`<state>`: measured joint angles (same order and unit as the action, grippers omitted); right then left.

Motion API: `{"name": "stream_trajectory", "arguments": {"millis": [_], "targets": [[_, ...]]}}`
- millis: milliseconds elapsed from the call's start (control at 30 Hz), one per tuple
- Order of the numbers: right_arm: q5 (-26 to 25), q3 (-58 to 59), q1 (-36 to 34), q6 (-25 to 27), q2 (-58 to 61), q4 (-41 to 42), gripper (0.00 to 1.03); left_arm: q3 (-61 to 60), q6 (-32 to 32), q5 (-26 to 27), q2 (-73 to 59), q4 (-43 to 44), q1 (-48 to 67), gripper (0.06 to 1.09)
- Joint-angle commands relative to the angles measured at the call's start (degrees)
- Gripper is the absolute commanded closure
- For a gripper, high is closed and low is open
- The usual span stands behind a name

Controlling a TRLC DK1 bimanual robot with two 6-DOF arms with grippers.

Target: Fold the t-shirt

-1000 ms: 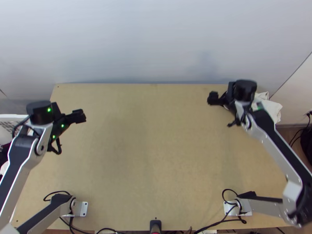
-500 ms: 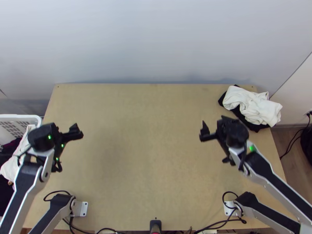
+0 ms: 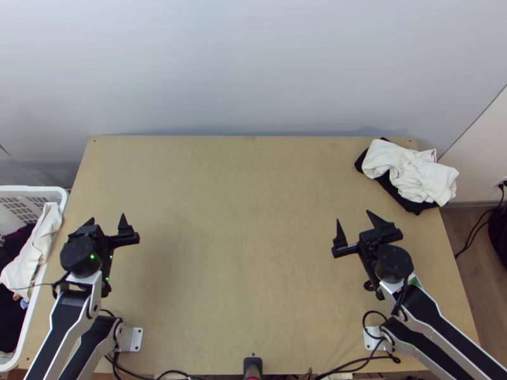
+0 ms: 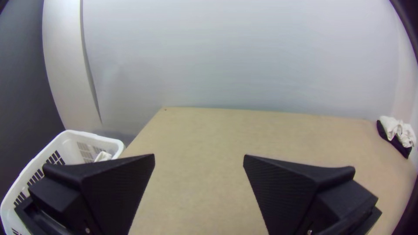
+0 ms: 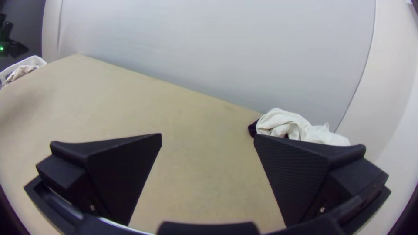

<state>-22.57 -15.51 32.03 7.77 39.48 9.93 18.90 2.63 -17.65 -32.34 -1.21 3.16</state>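
My left gripper (image 3: 106, 221) is over the table's left part in the top view, open, with nothing between its fingers. My right gripper (image 3: 357, 223) stands open over the right part, nearer the arm bases than the cloth pile. Bunched white cloth (image 3: 412, 170) lies on dark cloth (image 3: 397, 194) at the table's far right corner. In the left wrist view, the left gripper (image 4: 199, 157) is wide apart. The right wrist view has the right gripper (image 5: 208, 135) spread likewise, the white cloth (image 5: 300, 127) partly behind one finger. I cannot tell which cloth is a t-shirt.
A white basket (image 3: 42, 278) with dark clothes and a pale cloth (image 3: 37, 253) over its side stands at the table's left edge. The bare table (image 3: 241, 221) spreads between the two grippers. A pale wall (image 3: 253, 69) rises behind the far edge.
Both arms have drawn back toward their bases. The right gripper has come away from over the cloth pile, uncovering it. The pale cloth in the basket is more exposed.
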Motion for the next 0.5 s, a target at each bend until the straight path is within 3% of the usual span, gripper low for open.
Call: {"name": "stream_trajectory", "arguments": {"millis": [0, 200, 267, 333, 467], "targets": [[-0.02, 7.42, -3.12, -1.35, -5.56, 3.86, 0.04, -8.44, -0.44, -0.19, 0.26, 9.39, 1.59, 0.1], [-0.02, 14.36, -3.99, 2.95, -24.54, 2.37, 0.04, -14.68, 4.66, 0.42, 7.64, 14.48, 2.82, 0.1], [0.16, 15.33, -2.85, 3.57, -37.55, -6.68, 0.04, -17.14, 4.92, 0.51, 16.17, 14.84, 3.52, 0.1], [0.16, 15.33, -3.12, 4.01, -39.4, -6.42, 0.04, -19.07, 5.01, 0.6, 30.4, 9.65, 5.1, 0.1], [0.24, 15.33, -8.21, 1.72, -39.4, -6.86, 0.04, -19.07, 5.36, 0.95, 32.6, 4.82, 5.63, 0.1]]}}
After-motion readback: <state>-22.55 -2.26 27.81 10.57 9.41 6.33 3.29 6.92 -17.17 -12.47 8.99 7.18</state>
